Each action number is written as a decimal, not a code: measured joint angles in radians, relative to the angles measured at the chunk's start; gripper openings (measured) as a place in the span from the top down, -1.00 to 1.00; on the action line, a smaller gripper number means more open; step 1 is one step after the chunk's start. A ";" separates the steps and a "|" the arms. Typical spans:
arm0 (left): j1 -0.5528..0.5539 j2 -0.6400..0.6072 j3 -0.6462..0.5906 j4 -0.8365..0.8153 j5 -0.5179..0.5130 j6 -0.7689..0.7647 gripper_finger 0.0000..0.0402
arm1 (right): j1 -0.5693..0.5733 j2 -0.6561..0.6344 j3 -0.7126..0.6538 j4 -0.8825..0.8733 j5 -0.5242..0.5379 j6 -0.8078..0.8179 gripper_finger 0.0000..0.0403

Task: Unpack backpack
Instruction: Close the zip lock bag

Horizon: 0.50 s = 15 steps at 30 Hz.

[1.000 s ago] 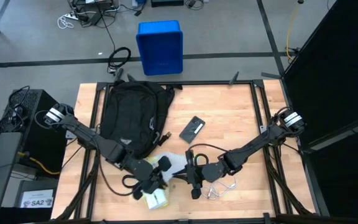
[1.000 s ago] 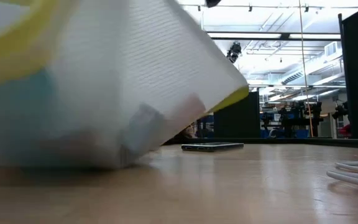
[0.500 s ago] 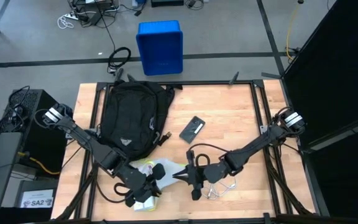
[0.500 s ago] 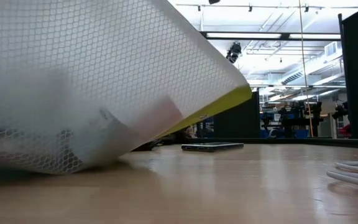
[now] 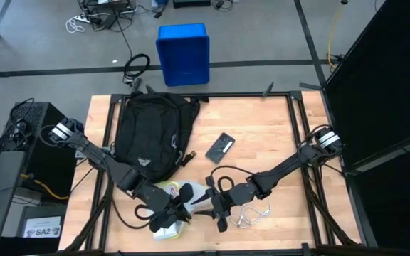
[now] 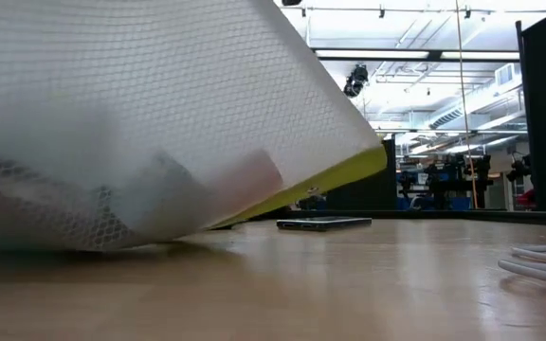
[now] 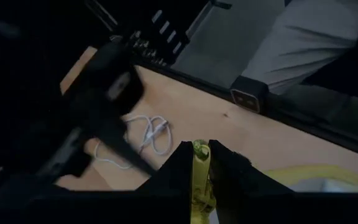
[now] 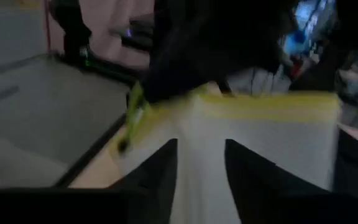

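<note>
On my overhead feed I see a white mesh pouch with a yellow zipper edge (image 5: 184, 195) lying near the front of the wooden tabletop (image 5: 262, 135), a coiled white cable (image 5: 251, 213) just beside it and a dark phone (image 5: 221, 147) flat near the middle. From table height the pouch (image 6: 140, 123) fills most of my picture, with the phone (image 6: 323, 224) lying beyond it and the cable (image 6: 543, 260) at the edge. Beyond the far edge of the tabletop a blue bin (image 5: 183, 54) stands on the floor.
</note>
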 joint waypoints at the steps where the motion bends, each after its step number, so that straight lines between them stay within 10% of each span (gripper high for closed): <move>1: 0.010 0.000 0.000 0.010 0.014 0.001 0.91 | -0.004 0.006 0.000 0.010 -0.001 -0.008 0.32; 15: 0.096 0.014 0.000 0.103 0.172 0.079 0.91 | -0.046 0.020 0.069 0.002 -0.117 -0.038 0.13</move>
